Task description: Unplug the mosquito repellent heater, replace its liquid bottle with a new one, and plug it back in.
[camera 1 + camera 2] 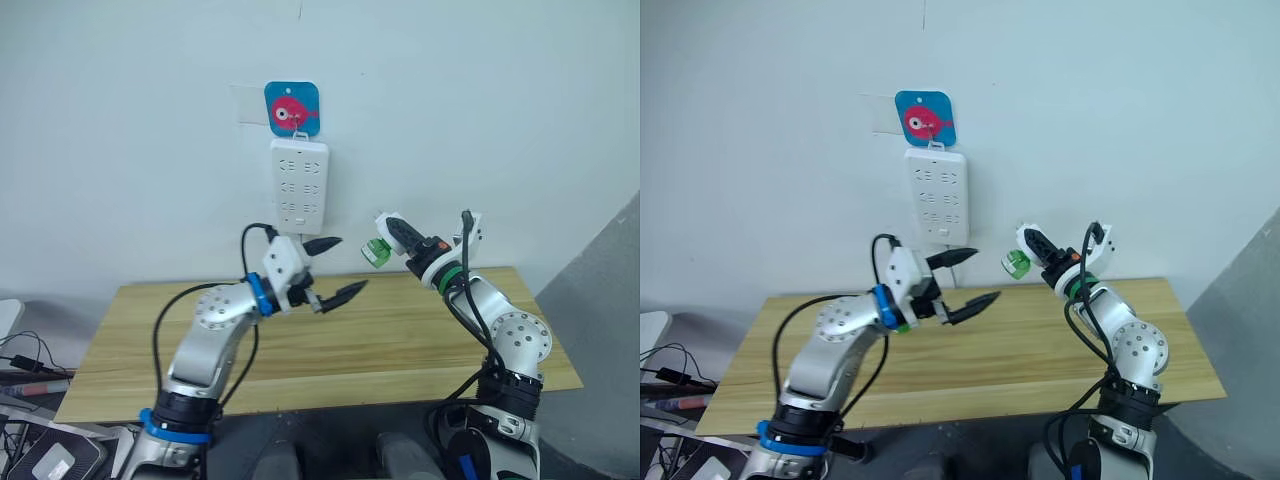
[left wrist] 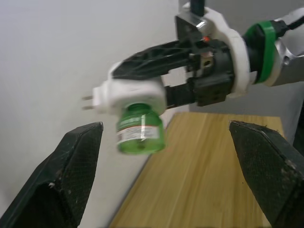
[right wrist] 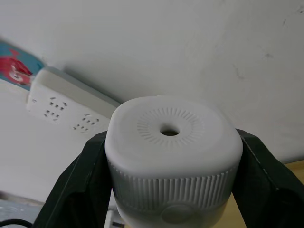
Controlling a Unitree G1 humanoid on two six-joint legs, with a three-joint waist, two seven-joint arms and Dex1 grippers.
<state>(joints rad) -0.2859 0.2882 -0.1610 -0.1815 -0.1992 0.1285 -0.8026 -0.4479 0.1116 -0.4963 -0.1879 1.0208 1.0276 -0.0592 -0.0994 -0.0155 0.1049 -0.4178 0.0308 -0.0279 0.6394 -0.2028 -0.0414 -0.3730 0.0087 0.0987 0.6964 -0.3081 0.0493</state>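
Both my pincers matter: right gripper (image 1: pixel 392 234) clamps the heater (image 2: pixel 130 97); left gripper (image 1: pixel 335 268), wide open and empty, should close squarely around the green bottle (image 2: pixel 140 129) ahead, then twist.

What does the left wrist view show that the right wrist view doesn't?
Left wrist view alone: the green liquid bottle under the mosquito repellent heater, its plug prongs, the wooden table, and the left gripper with jaws open. Right wrist view alone: the heater's round top hole and the wall power strip. Both: the right gripper clamped on the heater.
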